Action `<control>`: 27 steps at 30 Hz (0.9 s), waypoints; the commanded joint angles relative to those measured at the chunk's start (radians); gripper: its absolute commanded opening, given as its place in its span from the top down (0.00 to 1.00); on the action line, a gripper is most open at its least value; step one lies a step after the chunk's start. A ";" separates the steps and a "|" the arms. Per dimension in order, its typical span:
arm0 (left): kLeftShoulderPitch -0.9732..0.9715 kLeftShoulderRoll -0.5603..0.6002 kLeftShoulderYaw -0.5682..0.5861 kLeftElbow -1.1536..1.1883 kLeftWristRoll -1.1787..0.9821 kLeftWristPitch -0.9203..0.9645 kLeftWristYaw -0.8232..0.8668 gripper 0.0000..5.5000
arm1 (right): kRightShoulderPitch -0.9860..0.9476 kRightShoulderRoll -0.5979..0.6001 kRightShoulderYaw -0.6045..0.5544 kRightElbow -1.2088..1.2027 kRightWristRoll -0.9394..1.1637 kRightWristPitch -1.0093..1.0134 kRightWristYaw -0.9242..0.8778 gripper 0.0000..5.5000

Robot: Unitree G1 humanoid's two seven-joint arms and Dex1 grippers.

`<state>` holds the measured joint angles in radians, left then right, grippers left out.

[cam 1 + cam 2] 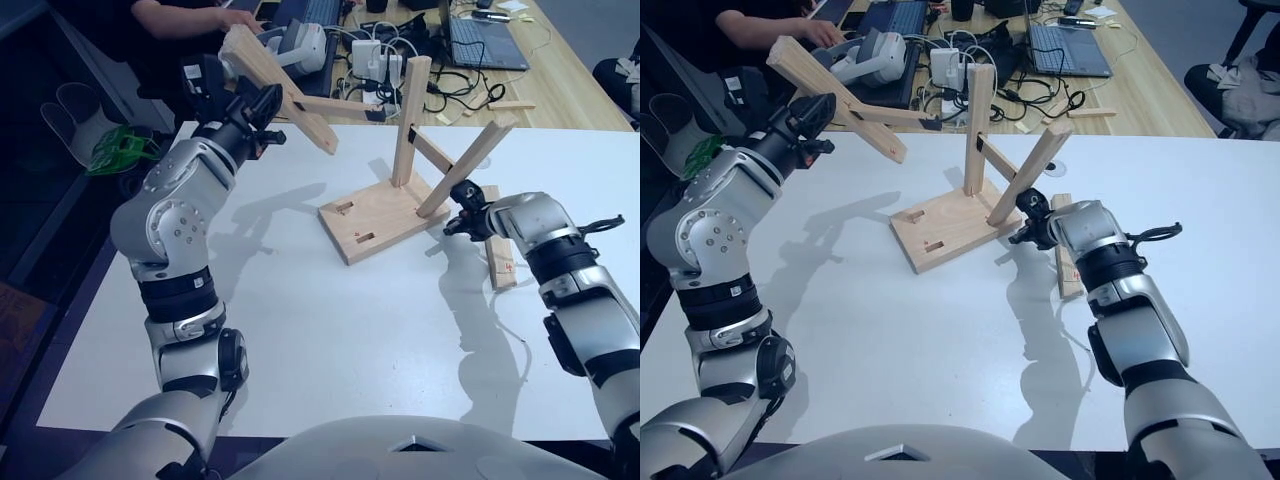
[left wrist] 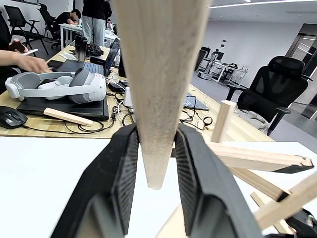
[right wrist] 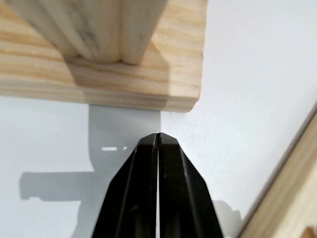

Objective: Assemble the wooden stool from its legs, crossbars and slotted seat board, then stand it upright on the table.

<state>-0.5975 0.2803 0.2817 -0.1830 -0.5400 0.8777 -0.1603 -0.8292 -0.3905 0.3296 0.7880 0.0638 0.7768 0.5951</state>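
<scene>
The slotted seat board (image 1: 383, 216) lies flat on the white table, two empty slots near its left edge. One leg (image 1: 410, 118) stands upright in it and a second leg (image 1: 467, 165) leans in it, joined by a short crossbar (image 1: 432, 150). My left gripper (image 1: 245, 108) is raised at the back left, shut on another leg (image 2: 153, 94) that carries a crossbar (image 1: 340, 106) pointing right. My right gripper (image 3: 158, 141) is shut on nothing, its tip just off the board's right corner (image 3: 183, 94), low over the table.
A loose wooden piece (image 1: 500, 258) lies on the table under my right forearm. Behind the table, a desk holds a headset (image 2: 59, 87), laptop (image 1: 485, 45), cables and a thin stick (image 1: 510, 104). A green object (image 1: 120, 148) sits off the left edge.
</scene>
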 commanded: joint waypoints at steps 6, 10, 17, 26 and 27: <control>-0.010 0.004 -0.010 -0.007 0.001 0.008 0.005 0.82 | -0.113 0.088 -0.116 0.248 -0.035 -0.177 -0.077 1.00; 0.009 0.009 -0.006 -0.084 -0.028 0.075 0.019 0.82 | -0.022 0.008 -0.154 -0.021 -0.017 -0.013 -0.032 1.00; 0.023 0.039 0.044 -0.177 -0.096 0.266 0.046 0.82 | 0.343 -0.077 -0.337 -0.713 -0.006 0.358 -0.160 1.00; 0.086 0.017 0.049 -0.265 -0.156 0.442 0.064 0.82 | 0.469 0.146 -0.624 -0.917 0.104 0.290 -0.343 1.00; 0.085 0.015 0.045 -0.264 -0.158 0.442 0.060 0.82 | 0.467 0.151 -0.629 -0.914 0.113 0.287 -0.347 1.00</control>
<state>-0.5059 0.3026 0.3343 -0.4316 -0.6888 1.3068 -0.0976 -0.3574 -0.2516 -0.2837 -0.1231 0.1543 1.0746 0.2582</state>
